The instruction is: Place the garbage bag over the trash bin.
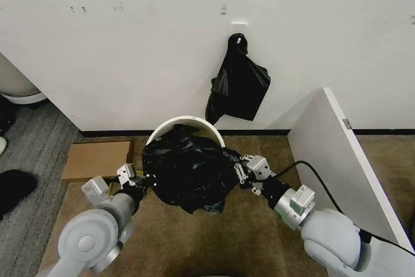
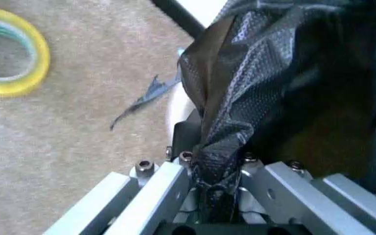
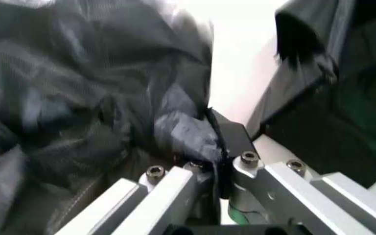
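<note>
Garbage bag (image 1: 188, 170) stretched between both grippers, draped over the front of the trash bin (image 1: 194, 123).

From my end, both arms reach in low from either side: left gripper (image 1: 138, 181) is pinched on the bag's left edge, right gripper (image 1: 243, 172) is clamped on its right edge. In the left wrist view I see plastic bunched between the fingers (image 2: 168, 188). Bag looks crinkly, glossy black, covering most of the bin opening; only the cream back rim peeks out by the wall.
</note>
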### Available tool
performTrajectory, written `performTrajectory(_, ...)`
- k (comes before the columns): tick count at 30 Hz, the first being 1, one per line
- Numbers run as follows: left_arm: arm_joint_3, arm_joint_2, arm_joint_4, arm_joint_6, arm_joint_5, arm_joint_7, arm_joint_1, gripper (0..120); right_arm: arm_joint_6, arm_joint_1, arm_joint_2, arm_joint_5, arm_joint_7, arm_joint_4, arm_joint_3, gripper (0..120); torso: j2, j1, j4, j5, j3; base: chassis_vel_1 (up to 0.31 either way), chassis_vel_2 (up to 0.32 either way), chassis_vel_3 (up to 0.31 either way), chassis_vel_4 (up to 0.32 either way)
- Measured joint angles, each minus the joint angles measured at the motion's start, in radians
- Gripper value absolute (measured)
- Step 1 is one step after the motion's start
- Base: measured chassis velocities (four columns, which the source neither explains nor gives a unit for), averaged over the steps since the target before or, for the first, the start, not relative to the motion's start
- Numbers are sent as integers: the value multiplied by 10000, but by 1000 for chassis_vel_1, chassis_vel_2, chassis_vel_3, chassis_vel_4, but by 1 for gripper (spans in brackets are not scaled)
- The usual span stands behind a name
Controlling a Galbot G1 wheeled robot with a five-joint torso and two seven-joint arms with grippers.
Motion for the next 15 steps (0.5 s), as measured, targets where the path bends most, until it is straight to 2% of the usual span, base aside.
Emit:
performTrajectory(2,-13,12,-56,18,-85,116,4,0,11,10,44,64,39,-76,3,0,1,0,-6,-1,-1,0,0,0,0)
performTrajectory(7,-47,72,-170,188,-246,368,82,0,21,50,222,459,206,-355,52,0,2,-1,-4,-1,-1,0,0,0,0)
performTrajectory(15,-26,78,-90,403,-113,273,97,0,42,123,326,893,404,-424,168,0,2,0,-3,-1,-1,0,0,0,0)
